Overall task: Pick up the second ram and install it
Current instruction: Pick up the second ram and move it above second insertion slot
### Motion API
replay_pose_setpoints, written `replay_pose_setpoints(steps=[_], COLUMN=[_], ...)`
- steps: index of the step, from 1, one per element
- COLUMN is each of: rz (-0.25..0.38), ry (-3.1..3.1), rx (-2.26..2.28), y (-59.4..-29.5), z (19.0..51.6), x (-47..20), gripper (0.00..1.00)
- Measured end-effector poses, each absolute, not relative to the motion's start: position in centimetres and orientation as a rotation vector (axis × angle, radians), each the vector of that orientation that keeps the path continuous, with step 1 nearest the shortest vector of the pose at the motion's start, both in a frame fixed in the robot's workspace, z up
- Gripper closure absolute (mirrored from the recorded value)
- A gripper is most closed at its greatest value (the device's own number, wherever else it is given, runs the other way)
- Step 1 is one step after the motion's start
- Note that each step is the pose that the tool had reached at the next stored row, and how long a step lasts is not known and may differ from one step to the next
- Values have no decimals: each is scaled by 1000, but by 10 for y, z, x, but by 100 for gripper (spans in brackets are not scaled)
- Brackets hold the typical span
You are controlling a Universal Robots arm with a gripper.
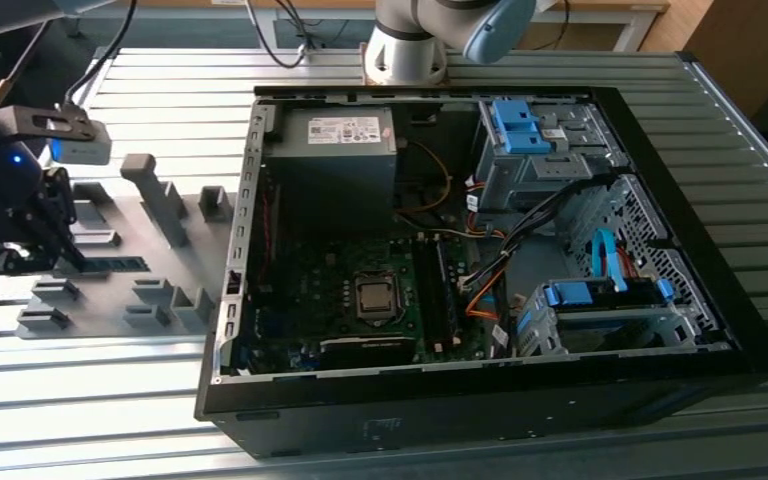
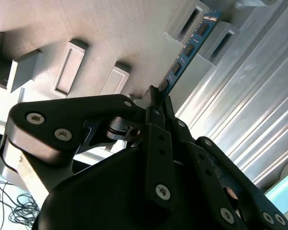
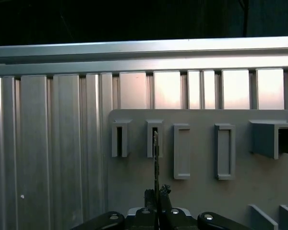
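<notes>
Pick-up step: the gripper (image 2: 156, 96) is clamped on the near end of the second ram (image 2: 187, 50), held on edge above the grey holder plate (image 2: 110, 28) on the desk (image 1: 77, 420), well apart from the open computer case (image 1: 491, 400); it is already free of its slots.

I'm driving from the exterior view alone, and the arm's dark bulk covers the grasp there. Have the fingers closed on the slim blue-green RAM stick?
Observer: Yes. In the second wrist view the fingers are shut on the near end of the slim blue-green RAM stick.
Operator: Is it out of the holder?
Observer: Yes, its far end too: that is in the air above the grey plastic holder plate.
Operator: Is it straight in the grasp?
Observer: In the first wrist view it appears edge-on, in line with the fingers, running straight towards a holder slot.
</notes>
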State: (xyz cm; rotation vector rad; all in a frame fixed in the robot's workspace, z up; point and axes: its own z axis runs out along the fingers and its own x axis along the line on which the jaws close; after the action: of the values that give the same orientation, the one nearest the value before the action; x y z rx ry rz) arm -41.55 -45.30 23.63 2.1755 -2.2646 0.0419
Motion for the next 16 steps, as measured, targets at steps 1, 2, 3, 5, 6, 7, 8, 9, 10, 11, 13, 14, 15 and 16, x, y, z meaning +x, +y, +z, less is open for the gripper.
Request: replay_pose_setpoints(steps=[1, 2, 3, 5, 6, 7, 8, 9, 10, 11, 13, 14, 15, 16], rz=[42, 42, 42, 42, 42, 42, 42, 42, 42, 42, 42, 42, 42, 42], ry=[-2265, -2265, -2265, -2265, -2265, -2265, -2265, -2265, -2265, -2265, -2265, -2265, -2265, -2265], rx=[2175, 2175, 2175, 2175, 2175, 2175, 2175, 2175, 2175, 2175, 2176, 2176, 2176, 2175], y=[-453, -453, -453, -453, -453, -453, -453, -453, -453, -453, -453, -453, -453, -453], z=[238, 239, 241, 244, 246, 247, 248, 249, 251, 252, 252, 252, 252, 252], x=[-415, -415, -415, -415, -415, -415, -415, -415, -415, -415, -415, -415, -415, -415], gripper=[86, 86, 86, 86, 86, 86, 86, 86, 86, 86, 86, 86, 86, 86])
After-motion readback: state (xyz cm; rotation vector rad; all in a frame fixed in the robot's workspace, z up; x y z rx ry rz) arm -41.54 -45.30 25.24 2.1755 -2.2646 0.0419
